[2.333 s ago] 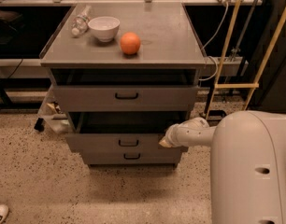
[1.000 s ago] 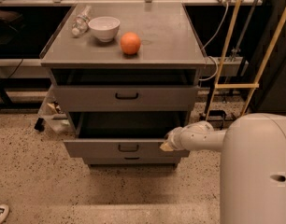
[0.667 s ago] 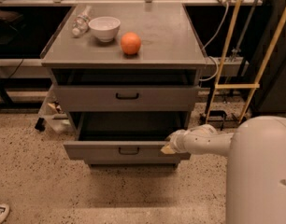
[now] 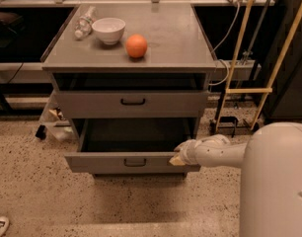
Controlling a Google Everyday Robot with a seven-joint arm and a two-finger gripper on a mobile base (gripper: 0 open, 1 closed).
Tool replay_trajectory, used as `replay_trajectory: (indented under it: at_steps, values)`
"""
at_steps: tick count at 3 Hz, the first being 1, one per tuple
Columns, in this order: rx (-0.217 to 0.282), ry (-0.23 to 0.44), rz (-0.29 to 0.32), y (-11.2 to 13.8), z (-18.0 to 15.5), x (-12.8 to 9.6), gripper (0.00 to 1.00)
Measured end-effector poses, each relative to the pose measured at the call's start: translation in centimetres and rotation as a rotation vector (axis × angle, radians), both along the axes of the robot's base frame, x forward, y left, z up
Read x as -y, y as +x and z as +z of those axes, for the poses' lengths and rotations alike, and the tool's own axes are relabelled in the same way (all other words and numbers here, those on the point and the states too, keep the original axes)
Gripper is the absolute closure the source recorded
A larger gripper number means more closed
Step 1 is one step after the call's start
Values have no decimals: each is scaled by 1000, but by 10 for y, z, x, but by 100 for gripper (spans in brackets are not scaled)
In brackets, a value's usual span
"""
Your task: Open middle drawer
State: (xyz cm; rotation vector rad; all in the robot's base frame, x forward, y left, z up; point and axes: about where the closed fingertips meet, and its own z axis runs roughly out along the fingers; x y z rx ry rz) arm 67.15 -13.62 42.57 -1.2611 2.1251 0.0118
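The grey cabinet (image 4: pixel 131 58) stands in the middle of the camera view. Its middle drawer (image 4: pixel 106 162) is pulled out, with its dark tray showing and a small black loop handle (image 4: pixel 134 162) on the flat front. The top drawer (image 4: pixel 131 102) above it is pushed in further. The lowest drawer is hidden under the middle one. My gripper (image 4: pixel 179 155) is at the right end of the middle drawer's front, at its top edge, on the end of my white arm (image 4: pixel 215 152).
On the cabinet top are an orange (image 4: pixel 136 46), a white bowl (image 4: pixel 108 30) and a clear plastic bottle (image 4: pixel 84 22). Wooden poles and cables (image 4: pixel 249 58) stand to the right. Clutter (image 4: pixel 55 120) lies left of the cabinet. My white body (image 4: pixel 274 181) fills the lower right.
The middle drawer has come further out towards me, covering the lowest drawer's front. My gripper and arm have moved back with it at its right end.
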Motion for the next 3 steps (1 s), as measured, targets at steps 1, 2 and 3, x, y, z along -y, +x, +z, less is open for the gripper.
replay_trajectory:
  at_steps: [1,2,3]
  values:
    - [0,0,0,-1,2,-1,100]
    - [8,-5,-12,-3,6,7,100]
    - [15,-7,-31,-6,13,16,100]
